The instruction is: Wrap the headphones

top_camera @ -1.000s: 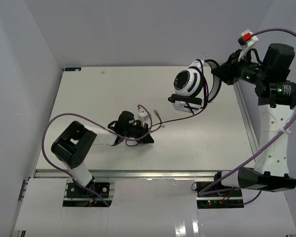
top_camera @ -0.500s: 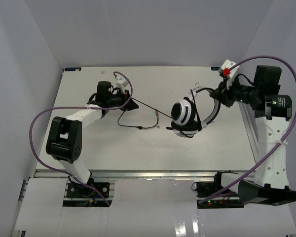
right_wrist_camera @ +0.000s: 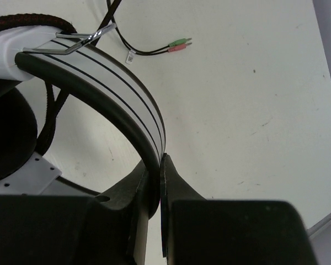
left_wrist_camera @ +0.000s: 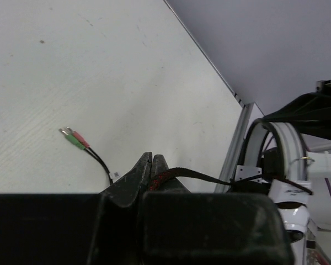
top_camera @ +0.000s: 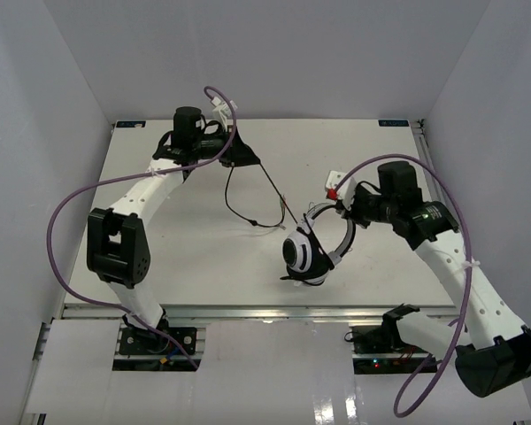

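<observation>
The headphones (top_camera: 305,252) hang near the table's front middle, white-and-black striped earcups down. My right gripper (top_camera: 347,215) is shut on the striped headband (right_wrist_camera: 118,91) and holds it above the table. My left gripper (top_camera: 245,157) is at the far left-centre, shut on the thin black cable (left_wrist_camera: 196,175), which runs taut from the jaws to the headphones. A slack loop of cable (top_camera: 248,217) lies on the table. Its green and pink plugs (left_wrist_camera: 73,138) rest on the table, also in the right wrist view (right_wrist_camera: 178,44).
The white table (top_camera: 186,257) has a metal rail along its right edge (top_camera: 438,212) and front edge. Purple arm cables (top_camera: 71,221) loop beside both arms. Grey walls close in the back and sides.
My left gripper has swung from the table's front middle to the far back with the cable. My right gripper has carried the headphones from the far right down toward the front middle.
</observation>
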